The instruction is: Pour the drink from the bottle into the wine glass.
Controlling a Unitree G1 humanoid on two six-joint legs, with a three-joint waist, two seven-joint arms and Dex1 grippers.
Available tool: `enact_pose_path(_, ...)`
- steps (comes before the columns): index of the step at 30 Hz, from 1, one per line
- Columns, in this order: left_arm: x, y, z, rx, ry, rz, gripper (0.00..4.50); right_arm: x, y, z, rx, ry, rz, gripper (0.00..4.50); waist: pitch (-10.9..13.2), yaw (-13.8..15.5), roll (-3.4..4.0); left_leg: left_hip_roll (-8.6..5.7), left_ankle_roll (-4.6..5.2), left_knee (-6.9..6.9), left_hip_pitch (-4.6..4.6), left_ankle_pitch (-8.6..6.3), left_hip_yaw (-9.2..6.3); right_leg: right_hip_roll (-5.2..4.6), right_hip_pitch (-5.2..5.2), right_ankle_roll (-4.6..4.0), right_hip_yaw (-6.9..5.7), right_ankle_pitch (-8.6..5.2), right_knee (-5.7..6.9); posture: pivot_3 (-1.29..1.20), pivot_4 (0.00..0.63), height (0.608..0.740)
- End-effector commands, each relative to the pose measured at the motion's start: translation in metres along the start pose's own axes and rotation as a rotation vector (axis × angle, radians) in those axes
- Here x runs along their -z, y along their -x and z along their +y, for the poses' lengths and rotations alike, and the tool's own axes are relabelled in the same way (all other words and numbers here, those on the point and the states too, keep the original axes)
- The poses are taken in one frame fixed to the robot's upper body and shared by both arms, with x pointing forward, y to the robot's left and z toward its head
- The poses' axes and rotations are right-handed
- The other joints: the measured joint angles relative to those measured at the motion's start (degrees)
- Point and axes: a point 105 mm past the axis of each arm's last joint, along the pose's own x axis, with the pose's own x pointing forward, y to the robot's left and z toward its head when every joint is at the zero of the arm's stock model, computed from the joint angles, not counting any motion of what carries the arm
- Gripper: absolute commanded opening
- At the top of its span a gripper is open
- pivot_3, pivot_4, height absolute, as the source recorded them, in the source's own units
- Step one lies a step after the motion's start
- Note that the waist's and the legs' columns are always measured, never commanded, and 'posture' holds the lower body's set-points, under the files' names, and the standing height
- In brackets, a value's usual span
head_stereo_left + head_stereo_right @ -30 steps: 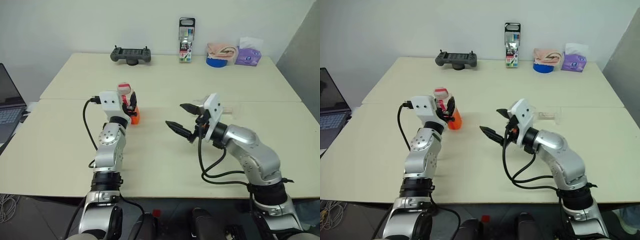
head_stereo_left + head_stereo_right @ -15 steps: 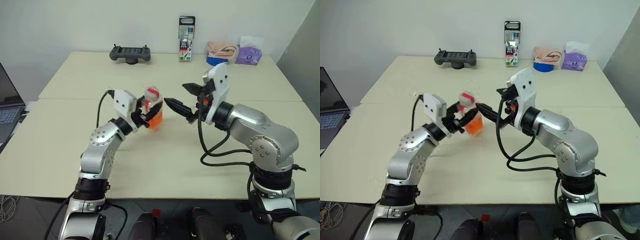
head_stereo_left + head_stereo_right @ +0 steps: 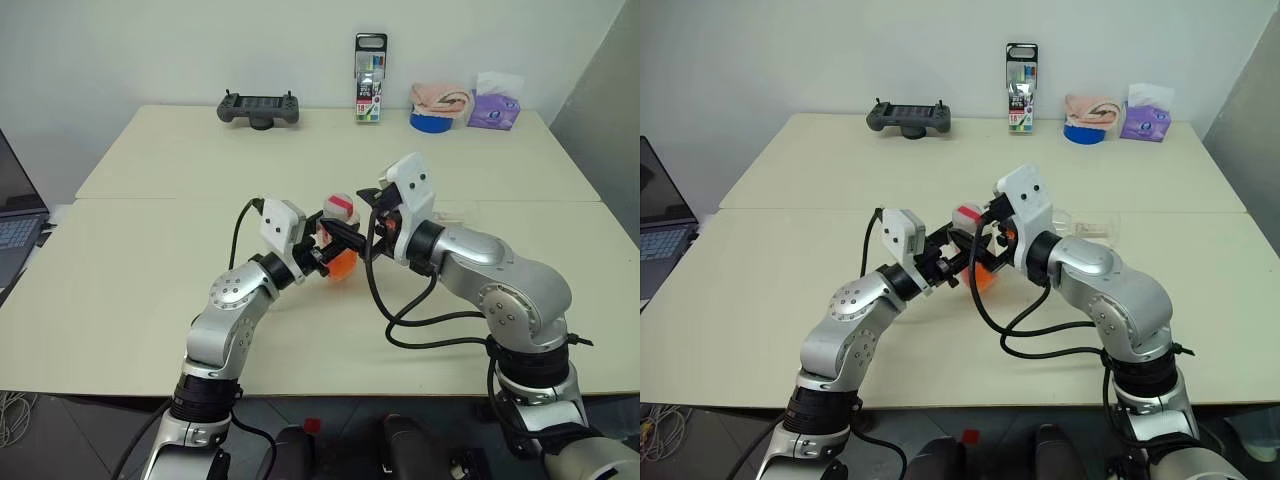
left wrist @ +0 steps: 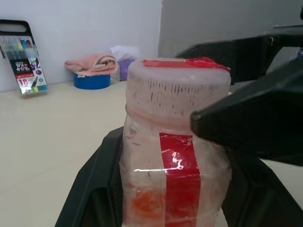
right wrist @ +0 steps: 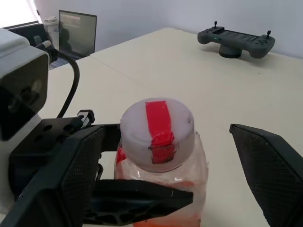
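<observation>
Clamping the bottle (image 3: 338, 250), the left gripper (image 3: 322, 253) meets the right gripper (image 5: 180, 189), fingers spread around its cap (image 5: 156, 126); wine glass (image 3: 1092, 226) at three o'clock, controller (image 3: 258, 107) at eleven.

bottle (image 3: 340, 240) mid-table (image 3: 140, 250) | wine glass (image 3: 1095, 226) probably lying right | marker case (image 3: 370, 78) behind

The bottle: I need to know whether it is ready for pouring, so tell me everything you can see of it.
The bottle is small, clear plastic, with orange-red drink low inside. Its whitish screw cap, crossed by red tape, is still on. It stands roughly upright, lifted above the table, clamped in the left gripper. The right gripper is open, its fingers either side of the cap.
</observation>
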Motion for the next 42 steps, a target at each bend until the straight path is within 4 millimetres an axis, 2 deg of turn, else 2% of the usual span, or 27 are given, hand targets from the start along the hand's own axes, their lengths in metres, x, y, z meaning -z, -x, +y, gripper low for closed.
enact_pose_path(1,-0.018,-0.001,-0.003,0.007,-0.047,-0.062,2.13,-0.017,0.002,-0.006,0.043,0.009,-0.077,3.92,0.0,-0.01,0.0,0.0,0.0,0.0,0.0,0.0,0.0,0.0,0.0,0.0,0.0,0.0,0.0,0.0,0.15,0.74)
enact_pose_path(2,-0.018,-0.001,-0.001,-0.001,-0.051,-0.059,2.13,-0.019,0.001,-0.006,0.043,0.004,-0.084,3.61,0.0,-0.01,0.0,0.0,0.0,0.0,0.0,0.0,0.0,0.0,0.0,0.0,0.0,0.0,0.0,0.0,0.15,0.74)
enact_pose_path(3,-0.017,-0.001,0.0,-0.007,-0.049,-0.057,2.13,-0.02,0.001,-0.006,0.039,0.002,-0.085,3.56,0.0,0.0,0.0,0.0,0.0,0.0,0.0,0.0,0.0,0.0,0.0,0.0,0.0,0.0,0.0,0.0,0.15,0.74)
enact_pose_path(10,-0.015,-0.001,0.002,-0.016,-0.049,-0.049,2.13,-0.021,-0.001,-0.006,0.038,0.006,-0.078,3.56,0.0,-0.01,0.0,0.0,0.0,-0.01,0.0,0.0,0.0,0.0,0.0,0.0,0.0,0.0,-0.01,0.0,0.15,0.74)
enact_pose_path(20,-0.018,-0.002,0.002,-0.008,-0.06,-0.056,2.13,-0.01,-0.003,-0.004,0.024,0.004,-0.024,3.56,0.0,-0.01,0.0,0.0,0.0,0.0,0.0,0.0,0.0,0.0,0.0,0.0,0.0,0.0,0.0,0.0,0.15,0.74)
enact_pose_path(23,-0.017,-0.001,0.002,-0.014,-0.061,-0.053,2.13,-0.013,-0.004,-0.007,0.043,0.005,-0.04,2.93,0.0,-0.01,0.0,0.0,0.0,0.0,0.0,0.0,0.0,0.0,0.0,0.0,0.01,0.0,0.0,0.0,0.15,0.74)
enact_pose_path(26,-0.016,0.001,0.002,-0.023,-0.057,-0.05,2.13,-0.014,-0.005,-0.008,0.05,0.005,-0.047,2.0,0.0,-0.02,0.0,0.0,0.0,0.0,0.0,0.0,0.0,0.0,0.0,0.0,0.0,0.0,0.0,0.0,0.15,0.74)
enact_pose_path(29,-0.016,0.002,0.002,-0.026,-0.055,-0.05,2.13,-0.014,-0.005,-0.009,0.051,0.014,-0.045,1.87,0.0,-0.03,0.0,-0.01,0.0,0.01,0.0,0.0,0.0,0.0,0.0,0.0,0.01,0.0,-0.01,0.0,0.15,0.74)
enact_pose_path(31,-0.016,0.002,-0.001,-0.009,-0.046,-0.051,2.13,-0.021,-0.003,-0.017,0.052,0.043,-0.072,1.87,0.0,-0.03,0.0,-0.01,0.0,0.0,0.0,0.0,0.0,0.0,0.0,-0.01,0.01,0.0,-0.01,0.0,0.15,0.74)
enact_pose_path(32,-0.016,0.002,-0.003,0.008,-0.042,-0.049,2.13,-0.026,-0.002,-0.02,0.032,0.067,-0.093,1.87,0.0,-0.04,0.0,-0.01,0.0,0.01,0.0,0.0,0.0,0.0,0.0,0.0,0.0,0.0,-0.01,0.0,0.15,0.74)
enact_pose_path(33,-0.016,0.002,-0.008,0.052,-0.021,-0.039,2.13,-0.03,0.001,-0.016,-0.068,0.087,-0.111,1.87,0.0,-0.06,0.0,-0.01,0.0,0.01,0.0,0.0,0.01,0.0,0.0,0.0,0.01,0.0,-0.01,0.0,0.15,0.74)
enact_pose_path(35,-0.014,0.002,-0.015,0.142,0.037,-0.004,2.13,-0.018,0.019,0.009,-0.416,0.111,-0.038,1.87,0.01,0.09,-0.01,-0.03,0.01,0.02,0.0,0.0,0.01,0.0,0.02,0.0,-0.01,0.0,-0.04,0.0,0.15,0.74)
enact_pose_path(36,-0.013,0.004,-0.016,0.178,0.056,0.016,2.13,-0.011,0.035,0.021,-0.595,0.105,0.014,1.87,0.01,0.25,-0.02,-0.05,0.01,0.02,0.0,0.0,-0.01,0.0,0.06,0.01,-0.03,0.0,-0.07,0.0,0.15,0.74)
enact_pose_path(37,-0.012,0.005,-0.016,0.197,0.065,0.029,2.13,-0.006,0.046,0.027,-0.703,0.098,0.049,1.87,0.02,0.33,-0.03,-0.07,0.03,0.03,-0.01,-0.01,-0.03,-0.01,0.11,0.02,-0.07,-0.01,-0.14,0.0,0.15,0.74)
enact_pose_path(38,-0.012,0.007,-0.017,0.224,0.074,0.046,2.13,-0.006,0.051,0.027,-0.76,0.112,0.054,1.87,0.03,0.22,-0.04,-0.1,0.06,0.03,-0.02,-0.03,-0.02,-0.05,0.14,0.02,-0.06,-0.01,-0.19,0.0,0.15,0.74)
enact_pose_path(42,-0.014,0.012,-0.021,0.318,0.059,0.094,2.13,-0.004,0.046,0.01,-0.775,0.198,0.098,1.87,0.06,-1.03,-0.04,0.06,0.18,0.02,0.09,-0.1,0.19,0.03,0.06,0.02,0.03,-0.02,-0.1,0.0,0.15,0.74)
